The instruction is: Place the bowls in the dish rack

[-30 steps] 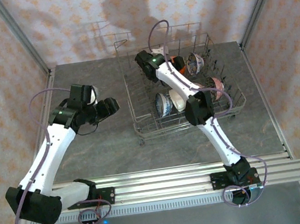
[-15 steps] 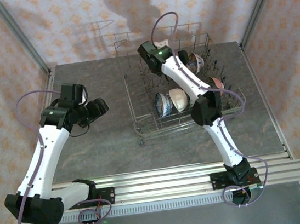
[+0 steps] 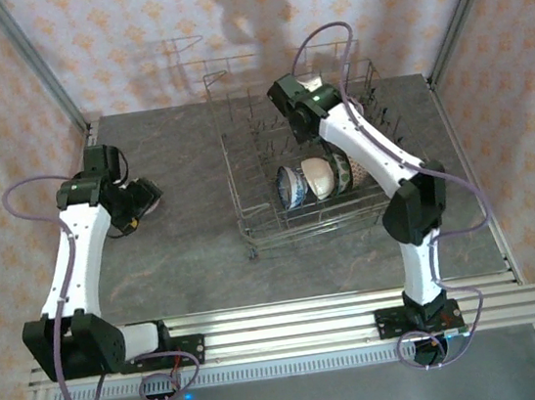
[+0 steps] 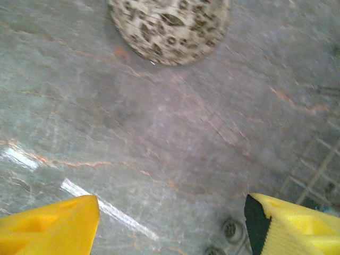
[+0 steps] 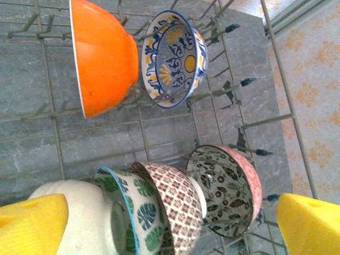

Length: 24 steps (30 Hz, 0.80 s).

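one speckled bowl [image 4: 170, 26] sits on the table [image 4: 159, 133], outside the dish rack [image 3: 233, 185] holding seven bowls [image 5: 175, 58]; left gripper [image 4: 172, 212], jaws spread, should centre over its rim before pinching. right gripper [image 5: 172, 223] hangs spread above the rack.

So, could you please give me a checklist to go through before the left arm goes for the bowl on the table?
1. Left jaws open, nothing between them: ok.
2. Speckled bowl on the table, ahead of the left jaws and apart from them: ok.
3. Right jaws open and empty: ok.
4. Orange bowl and its neighbours seated among the tines of the rack: ok.
5. Room left in the rack: ok, its left part looks bare from above.
6. Right arm out of the way of the rack: not ok, it reaches across above it.
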Motion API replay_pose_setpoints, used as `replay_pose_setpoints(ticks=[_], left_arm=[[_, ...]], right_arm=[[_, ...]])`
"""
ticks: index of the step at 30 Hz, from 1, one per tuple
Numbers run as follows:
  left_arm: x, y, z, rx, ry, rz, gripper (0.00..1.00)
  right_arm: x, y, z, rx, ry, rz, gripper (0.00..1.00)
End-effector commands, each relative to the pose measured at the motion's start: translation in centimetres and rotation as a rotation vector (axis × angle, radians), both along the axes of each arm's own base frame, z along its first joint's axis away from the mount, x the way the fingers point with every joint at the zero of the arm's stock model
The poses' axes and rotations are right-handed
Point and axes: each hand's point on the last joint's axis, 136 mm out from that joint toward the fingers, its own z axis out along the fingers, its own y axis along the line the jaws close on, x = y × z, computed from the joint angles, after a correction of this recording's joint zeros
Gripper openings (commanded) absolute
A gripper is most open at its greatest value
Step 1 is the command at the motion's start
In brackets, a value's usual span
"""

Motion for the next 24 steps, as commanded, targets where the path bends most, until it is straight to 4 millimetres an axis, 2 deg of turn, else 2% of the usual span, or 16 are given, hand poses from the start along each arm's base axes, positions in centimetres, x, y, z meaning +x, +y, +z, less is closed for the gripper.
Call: replay_pose_setpoints(ticks=[1, 5, 10, 16, 24], left_arm=[[0.6, 2.0, -2.2, -0.039, 0.036, 0.099, 0.75], [1.6, 4.0, -5.1, -0.076, 0.089, 0.163, 0.74], [3.7, 5.3, -7.6, -0.096, 0.142, 0.182, 0.74], [6.5, 6.1, -9.9, -0.131, 0.186, 0.164, 0.73], [7.4, 6.7, -12.0, -0.133, 0.234, 0.139, 0.7]], right_arm=[[-1.1, -0.6, 2.1, 0.056, -0.071, 0.007, 1.0], [-2.0, -1.6, 1.7, 0.048, -0.059, 0.003, 1.0], [-2.3, -2.5, 2.0, 0.039, -0.06, -0.012, 1.0], [-2.5, -2.8, 2.1, 0.025, -0.056, -0.017, 1.0], [-2.5, -3.0, 2.4, 0.01, -0.046, -0.025, 1.0]])
